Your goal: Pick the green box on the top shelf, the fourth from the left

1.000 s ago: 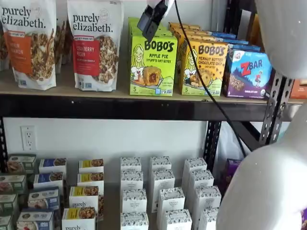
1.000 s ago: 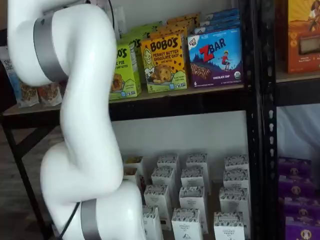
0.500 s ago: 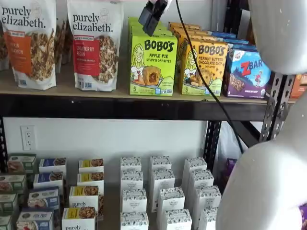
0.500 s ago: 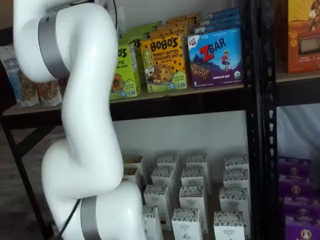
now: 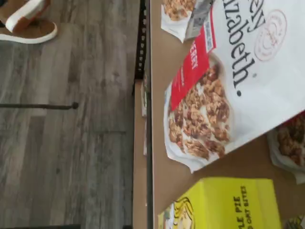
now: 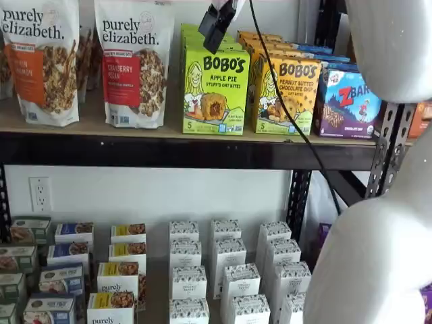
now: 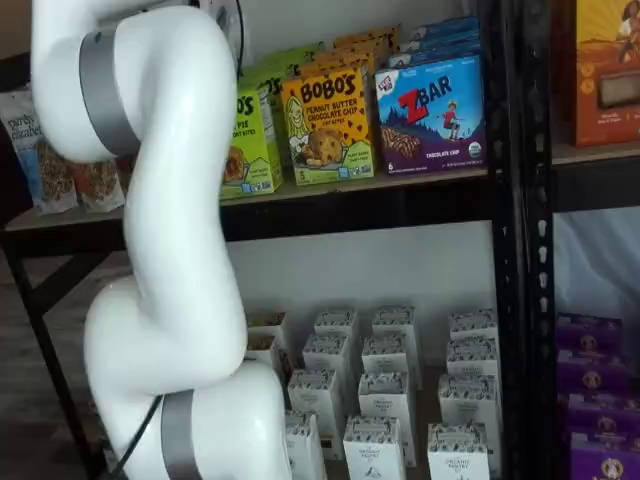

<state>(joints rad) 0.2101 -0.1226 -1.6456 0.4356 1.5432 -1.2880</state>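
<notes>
The green box [image 6: 215, 91], a lime Bobo's Apple Pie carton, stands upright on the top shelf [image 6: 169, 150], with more green cartons behind it. In a shelf view my gripper [image 6: 214, 27] hangs from the top edge just above the middle of the box's top; its black fingers show side-on with no plain gap. In a shelf view the arm hides most of the green box [image 7: 252, 140] and the gripper. The wrist view shows the box's top [image 5: 224, 205] beside a granola bag.
Purely Elizabeth granola bags [image 6: 133, 64] stand left of the green box. A yellow-orange Bobo's box [image 6: 286, 94] and a blue ZBar box [image 6: 347, 101] stand to its right. A black cable [image 6: 283, 101] hangs across them. Small white boxes [image 6: 229, 270] fill the lower level.
The gripper has risen a little and shifted slightly right above the green box. The boxes have not moved.
</notes>
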